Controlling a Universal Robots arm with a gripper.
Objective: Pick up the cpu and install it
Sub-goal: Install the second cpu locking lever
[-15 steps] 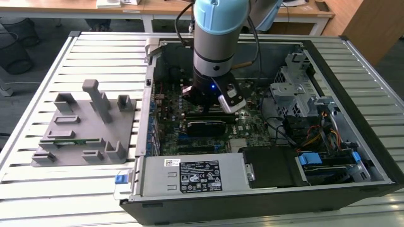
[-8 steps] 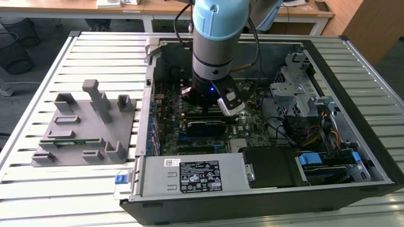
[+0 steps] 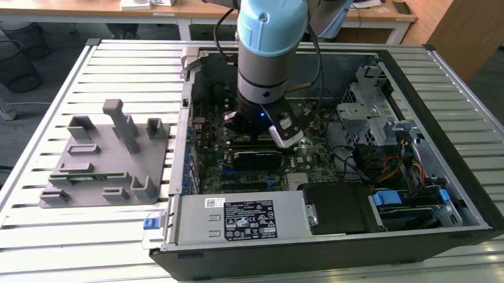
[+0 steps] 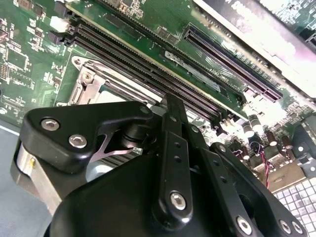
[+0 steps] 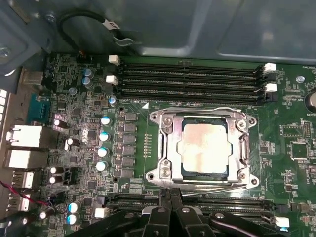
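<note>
- We saw the arm (image 3: pixel 266 53) reaching down into the open PC case (image 3: pixel 441 177), wrist sitting over the mobo (image 3: pixel 260 171) approx mid-case in the exterior view.
- The cpu (image 5: pixel 204 148) lay flat inside the socket frame (image 5: pixel 168 148) in the first wrist view, pale silvery top facing up w/ a smudgy patch on it.
- The frame's metal surround sat around the chip on all sides; we couldn't tell whether it was latched.
- The gripper (image 5: pixel 170 195) showed in the first wrist view as black linkage w/ its fingertips drawn together, meeting just beside the socket frame's edge; nothing sat between them.
- Tips were right next to the frame, but we couldn't tell if they touched it.
- In the second wrist view the gripper's black links and bolts stood in front, w/ the socket frame partly hidden behind them.
- Memory slots (image 5: pixel 190 81) ran in black rows on one side of the socket, and more rows ran on the other side, nearest the fingertips.
- On the exterior view's left, a grey plastic fixture (image 3: pixel 106 162) rested on the slatted table (image 3: pixel 47 236), well apart from the case, w/ a thin green memory stick (image 3: pixel 87 175) lying in it.
</note>
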